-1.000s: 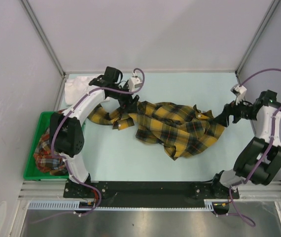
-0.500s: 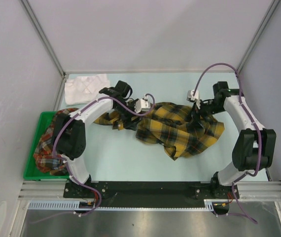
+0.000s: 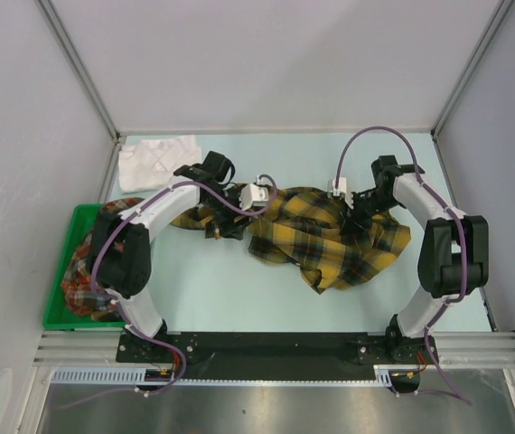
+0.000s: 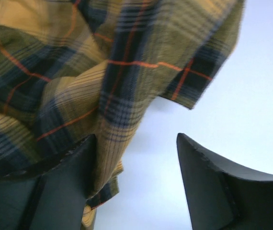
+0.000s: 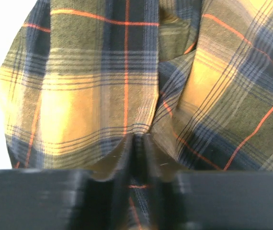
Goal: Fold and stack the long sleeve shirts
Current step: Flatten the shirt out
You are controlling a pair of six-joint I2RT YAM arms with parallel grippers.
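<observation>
The yellow-and-black plaid shirt (image 3: 325, 237) lies crumpled mid-table, one sleeve trailing left. My left gripper (image 3: 232, 221) hovers open over that left part. In the left wrist view the plaid (image 4: 79, 72) drapes against the left finger (image 4: 64, 177), while my left gripper (image 4: 135, 136) has bare table between its tips. My right gripper (image 3: 358, 217) is down on the shirt's right upper part. The right wrist view shows my right gripper (image 5: 137, 139) shut on a pinched ridge of plaid (image 5: 103, 76). A white shirt (image 3: 156, 159) lies at the back left. The red-orange plaid shirt (image 3: 84, 271) sits in the bin.
A green plastic bin (image 3: 59, 315) stands at the left edge of the table beside the left arm's base. Cage posts and grey walls close the table in at the back and both sides.
My right arm swung in from the right edge onto the shirt and its jaws closed on a fold. My left arm moved forward from the back-left onto the shirt's left part.
</observation>
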